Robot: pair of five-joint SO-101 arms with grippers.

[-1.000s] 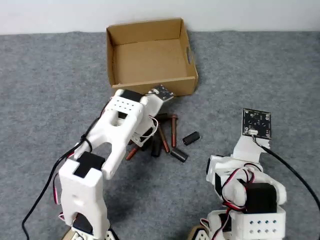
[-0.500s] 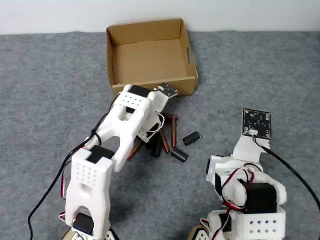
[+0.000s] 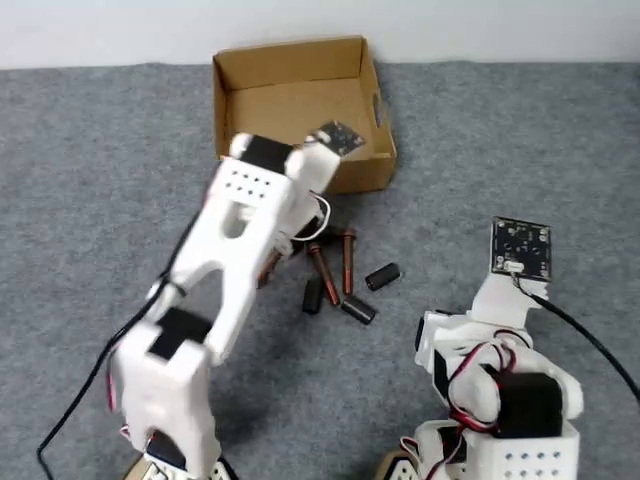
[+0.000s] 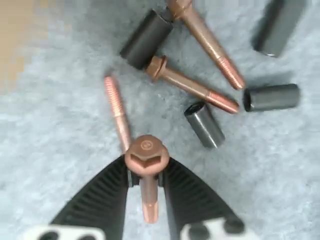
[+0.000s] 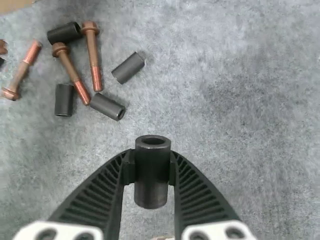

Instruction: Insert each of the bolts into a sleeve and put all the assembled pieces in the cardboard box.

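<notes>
My left gripper (image 4: 146,169) is shut on a copper bolt (image 4: 147,155), held above the grey carpet with its hex head toward the camera. Beneath it lie loose bolts (image 4: 193,85) and dark sleeves (image 4: 205,125). My right gripper (image 5: 151,162) is shut on a black sleeve (image 5: 151,175), open end up, off to one side of the pile (image 5: 80,75). In the high view the left arm (image 3: 250,210) stretches over the pile (image 3: 340,275) just in front of the cardboard box (image 3: 290,50). The right arm (image 3: 500,380) stands at the lower right.
The box's floor (image 3: 300,120) is bare cardboard. Grey carpet covers the table, with free room left of the left arm and right of the pile. A white wall runs behind the box.
The left arm has risen from the pile with a bolt in its gripper, its wrist now near the box's front wall. The right arm has barely shifted.
</notes>
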